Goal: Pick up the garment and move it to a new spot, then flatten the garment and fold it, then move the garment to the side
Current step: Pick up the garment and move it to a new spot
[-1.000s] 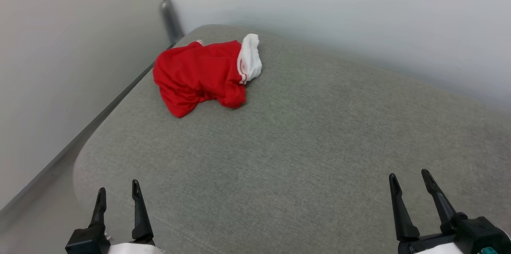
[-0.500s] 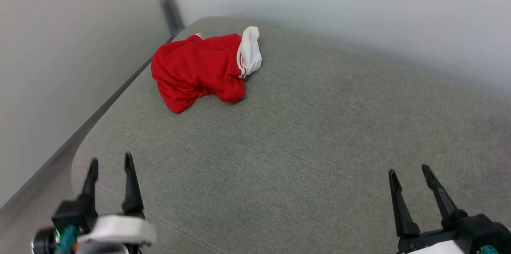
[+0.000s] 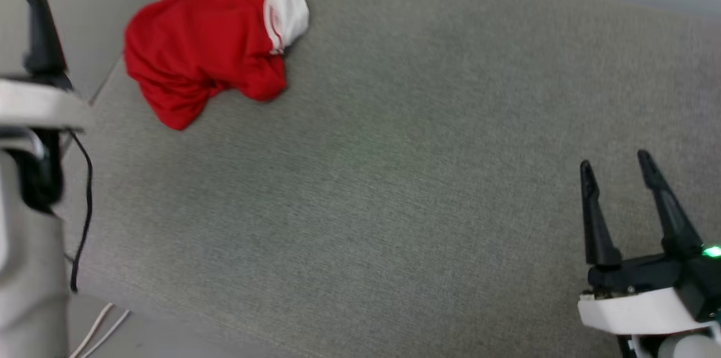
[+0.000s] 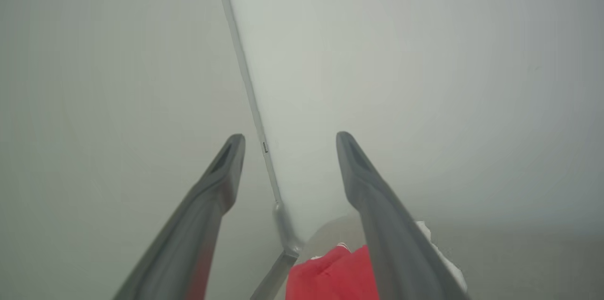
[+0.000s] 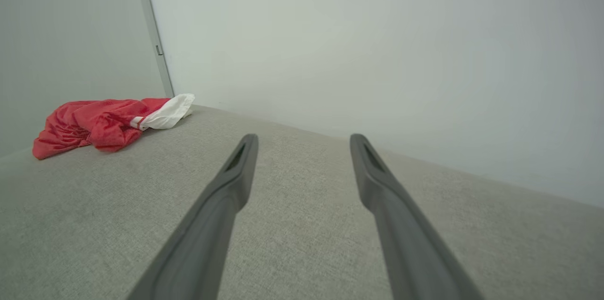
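The garment (image 3: 203,48) is a crumpled red heap with a white sleeve (image 3: 286,3) on its far right side. It lies near the far left corner of the grey cushion (image 3: 394,178). My left gripper (image 4: 289,137) hangs open and empty in the air, short of the garment (image 4: 330,271) and to its left. In the head view one of its dark fingers (image 3: 36,26) rises at the left edge. My right gripper (image 3: 614,161) stands open and empty over the cushion's near right part, far from the garment (image 5: 94,123).
Pale walls close off the cushion at the back and left, with a grey metal post (image 4: 283,224) in the corner behind the garment. A black cable (image 3: 84,206) hangs from my left arm. White cords (image 3: 96,330) lie on the floor at the near left.
The head camera has tipped down and shifted, so the whole picture has moved. My left arm has risen and reached forward along the cushion's left side. The garment lies crumpled as before.
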